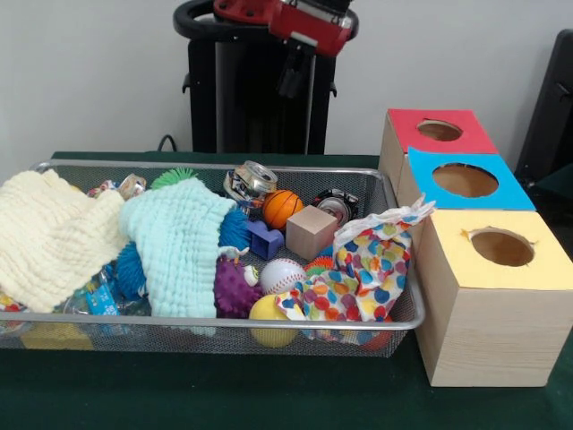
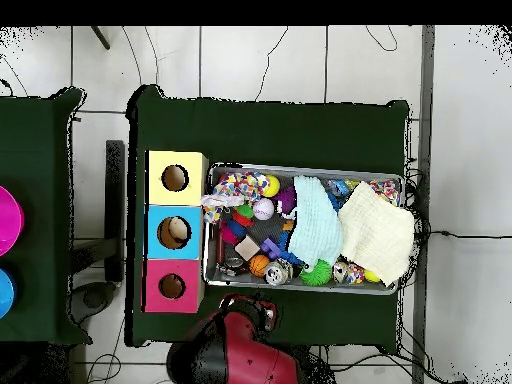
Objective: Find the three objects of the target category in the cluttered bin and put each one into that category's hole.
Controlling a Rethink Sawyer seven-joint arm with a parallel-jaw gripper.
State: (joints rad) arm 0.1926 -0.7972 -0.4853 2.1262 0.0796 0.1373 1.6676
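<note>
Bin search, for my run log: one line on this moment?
arm: drawn back | gripper: off the bin | bin: cluttered | hole: unobstructed

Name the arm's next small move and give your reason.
Probably lower toward the bin, over the uncovered toys near the orange ball. The arm is drawn back above the table's far side, nothing is near the red-topped box's hole, and two cloths cover much of the bin, so open items are easiest first.

No text legible — labels, numbers, signs — anywhere.
</note>
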